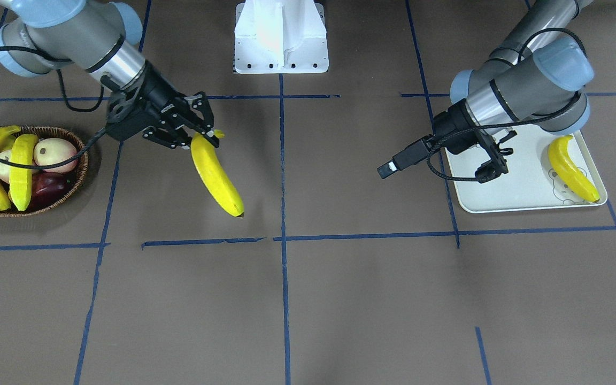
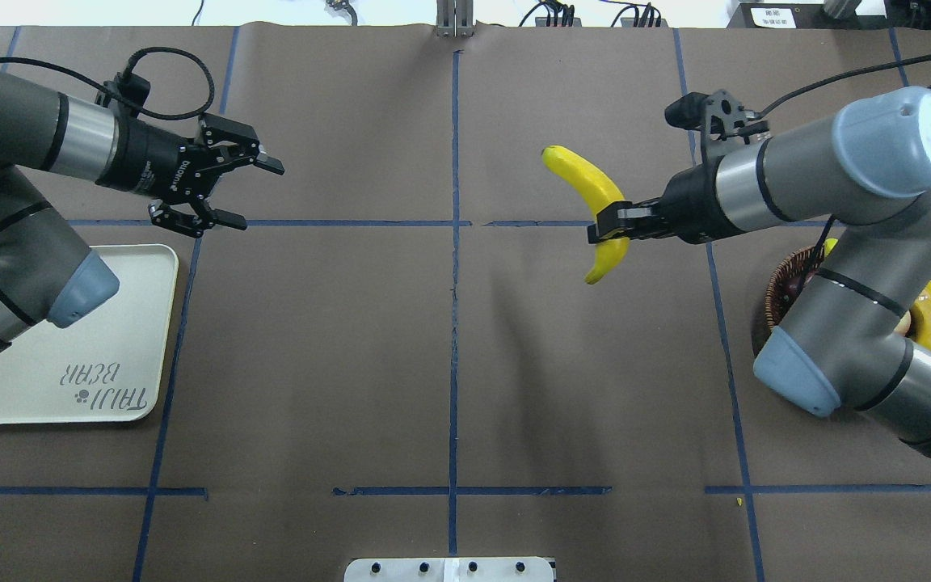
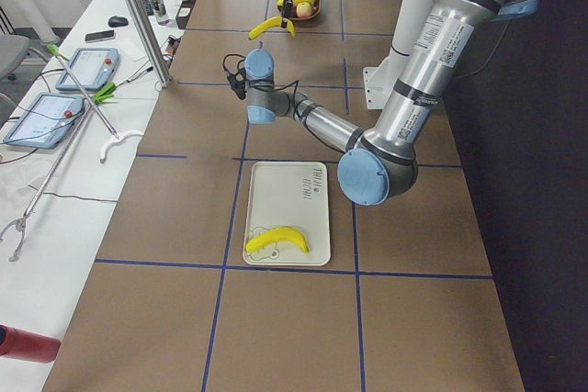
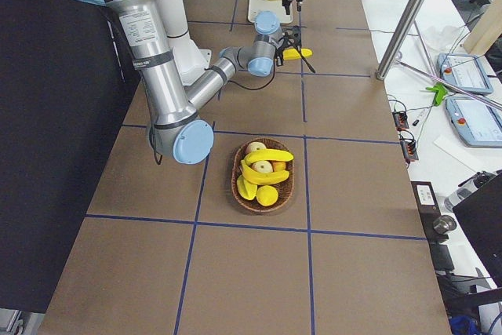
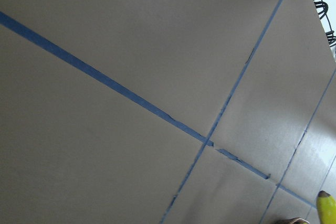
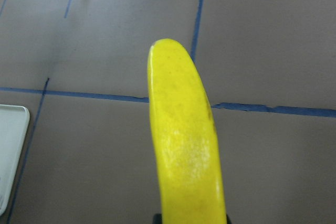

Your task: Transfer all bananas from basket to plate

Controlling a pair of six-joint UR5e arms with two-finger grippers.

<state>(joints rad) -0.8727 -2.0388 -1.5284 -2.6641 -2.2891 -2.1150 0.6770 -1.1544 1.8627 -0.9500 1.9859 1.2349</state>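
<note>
Right jaws are clenched on a banana (image 1: 216, 176), held up off the desk (image 1: 340, 299) between basket (image 1: 75, 141) and plate (image 1: 522, 187), nearer the basket. Left jaws hang spread open near the plate's corner. A second banana (image 1: 570, 168) lies on the plate by the bear drawing — other bananas (image 1: 22, 171) sit in the basket.
</note>
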